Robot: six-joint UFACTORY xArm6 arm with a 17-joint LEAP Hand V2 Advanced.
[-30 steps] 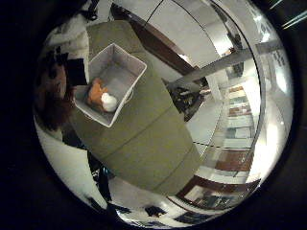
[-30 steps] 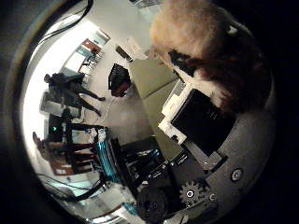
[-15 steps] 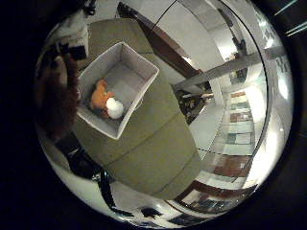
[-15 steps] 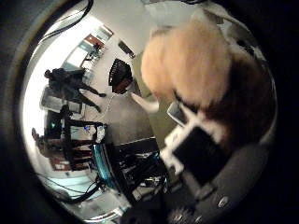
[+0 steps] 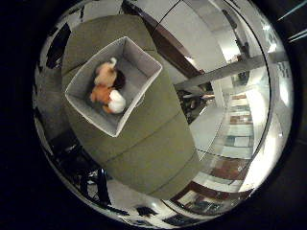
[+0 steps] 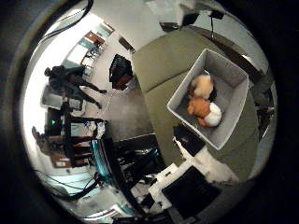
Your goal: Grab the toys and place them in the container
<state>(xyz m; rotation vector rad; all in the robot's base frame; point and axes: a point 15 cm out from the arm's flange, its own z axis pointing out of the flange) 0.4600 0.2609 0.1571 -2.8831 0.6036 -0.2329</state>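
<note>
The toys (image 5: 108,88) (a tan plush beside an orange-and-white one) lie together in the bin (image 5: 86,112) on the green couch (image 5: 153,153), likely soft, light, best pinched mid-body; the hand (image 6: 187,186) holds nothing, curl unclear

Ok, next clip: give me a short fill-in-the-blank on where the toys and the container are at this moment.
1. The grey fabric container stands on an olive-green ____.
2. The fluffy tan plush toy lies ____ the container.
3. Beside it lies an orange plush toy with a ____ rounded part.

Missing words: sofa; inside; white
</note>
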